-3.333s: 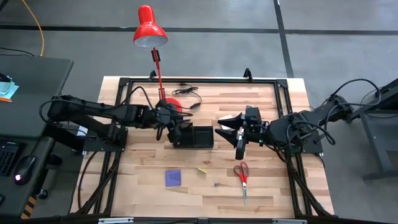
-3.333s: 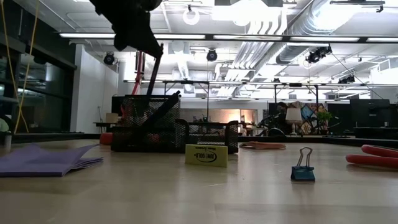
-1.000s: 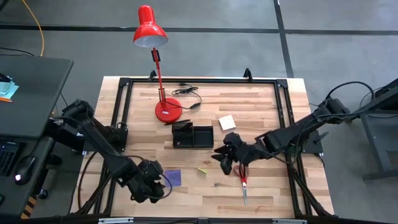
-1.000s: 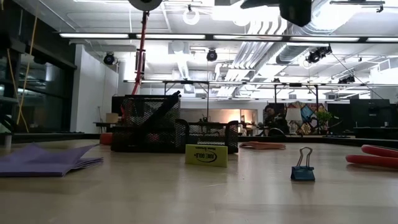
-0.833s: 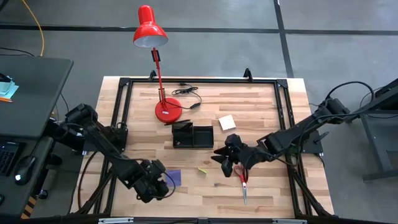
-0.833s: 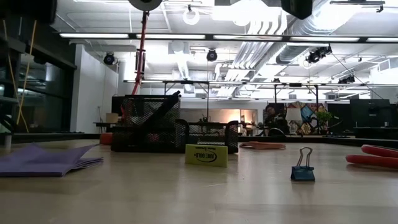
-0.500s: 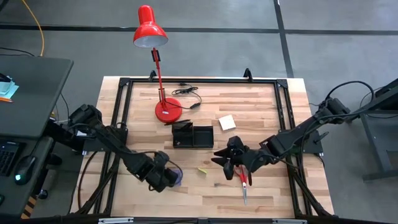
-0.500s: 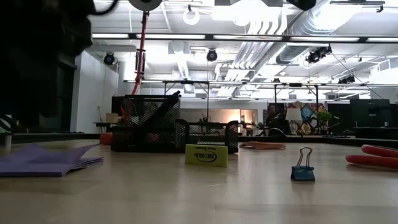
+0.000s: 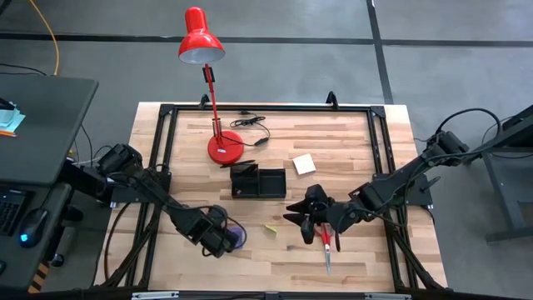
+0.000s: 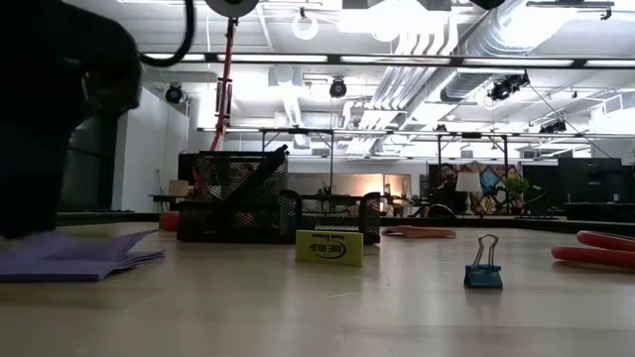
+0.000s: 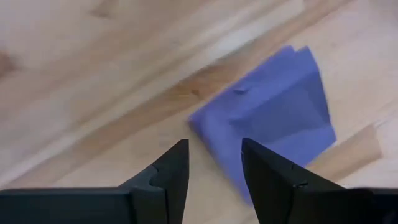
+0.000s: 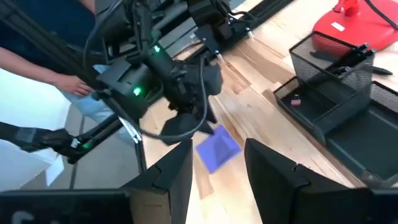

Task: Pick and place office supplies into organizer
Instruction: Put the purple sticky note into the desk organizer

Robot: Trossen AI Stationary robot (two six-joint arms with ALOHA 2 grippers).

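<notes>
1. Looking straight down, I see my left gripper (image 9: 226, 242) low over the purple note pad (image 9: 237, 237), which lies on the table (image 9: 358, 133) well in front of the organizer (image 9: 258, 181). My right gripper (image 9: 301, 218) hangs in front of the organizer's right end, just beside the red-handled scissors (image 9: 326, 242). The pale yellow note pad (image 9: 303, 163) lies right of the organizer, and the red lamp's base (image 9: 225, 147) sits behind the organizer on its left side.

2. At table height, my left arm shows as a dark mass above the purple note pad (image 10: 74, 256), left of the organizer (image 10: 278, 210). A dark pen (image 10: 260, 171) leans inside the organizer's taller mesh cup. A yellow eraser (image 10: 329, 248) stands in front of the organizer, and a blue binder clip (image 10: 483, 266) stands to its right.

3. From my left wrist, my fingers (image 11: 174, 171) stand parted and empty, one on each side of the nearest corner of the purple note pad (image 11: 280, 124); I cannot tell whether they touch it.

4. From my right wrist, my fingers (image 12: 180, 168) are spread apart with nothing between them. Beyond them lie the purple note pad (image 12: 217, 149) and my left arm above it, with the organizer (image 12: 336, 93) off to one side.
</notes>
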